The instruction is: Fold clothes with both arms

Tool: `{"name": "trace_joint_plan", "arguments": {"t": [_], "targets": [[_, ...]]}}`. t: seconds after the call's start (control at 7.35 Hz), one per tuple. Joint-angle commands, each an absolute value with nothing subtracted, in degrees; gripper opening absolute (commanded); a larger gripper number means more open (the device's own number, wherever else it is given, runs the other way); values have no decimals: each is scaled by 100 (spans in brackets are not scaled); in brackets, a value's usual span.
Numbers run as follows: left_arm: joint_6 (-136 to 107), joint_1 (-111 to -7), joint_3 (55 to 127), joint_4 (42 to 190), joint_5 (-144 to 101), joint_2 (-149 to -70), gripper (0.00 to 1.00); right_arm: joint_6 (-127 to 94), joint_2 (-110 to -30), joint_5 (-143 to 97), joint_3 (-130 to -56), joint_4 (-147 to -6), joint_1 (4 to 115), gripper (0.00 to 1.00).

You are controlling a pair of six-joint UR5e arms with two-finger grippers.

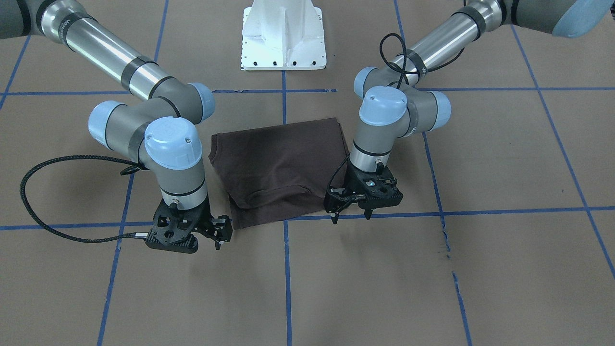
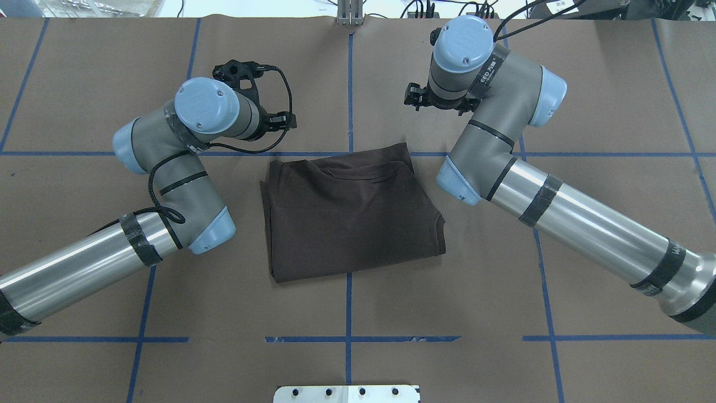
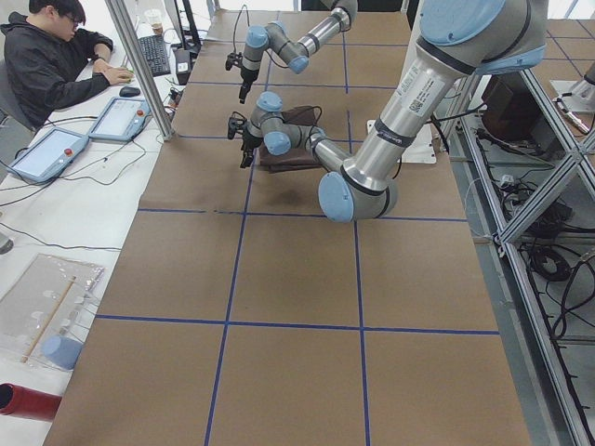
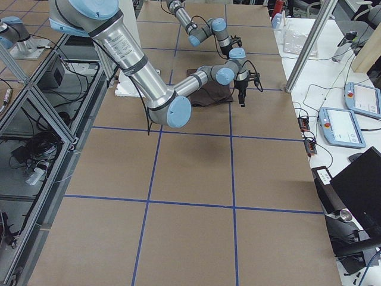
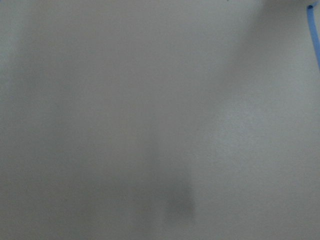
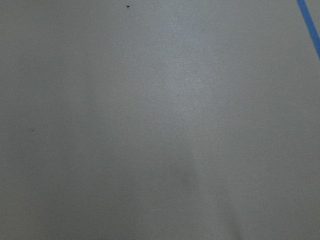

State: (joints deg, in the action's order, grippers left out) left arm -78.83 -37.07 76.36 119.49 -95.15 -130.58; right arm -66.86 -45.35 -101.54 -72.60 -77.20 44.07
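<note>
Lower the parted, empty left gripper (image 1: 350,216) and the right gripper (image 1: 218,240), spread wide open, together onto far corners of the shirt (image 1: 283,168); pinch evenly, fold nearward, edges square.

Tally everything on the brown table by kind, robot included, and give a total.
T-shirt: 1
Robot arms: 2, left arm and right arm
White pedestal base: 1
Total: 4
</note>
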Motion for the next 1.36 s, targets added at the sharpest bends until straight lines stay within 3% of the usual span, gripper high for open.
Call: {"name": "trace_joint_plan", "arguments": {"t": [0.0, 0.54, 1.22], "targets": [[-8401, -3534, 7646, 11839, -9519, -13218, 47, -6662, -4544, -10151, -7260, -7717, 4403, 100], [-8429, -3533, 7655, 10122, -9510, -13692, 48, -6732, -4623, -10143, -7269, -7717, 4359, 100], [-8402, -3437, 7638, 9545, -9510, -13790, 50, -6724, -4667, -10134, -7269, -7717, 4333, 100]]}}
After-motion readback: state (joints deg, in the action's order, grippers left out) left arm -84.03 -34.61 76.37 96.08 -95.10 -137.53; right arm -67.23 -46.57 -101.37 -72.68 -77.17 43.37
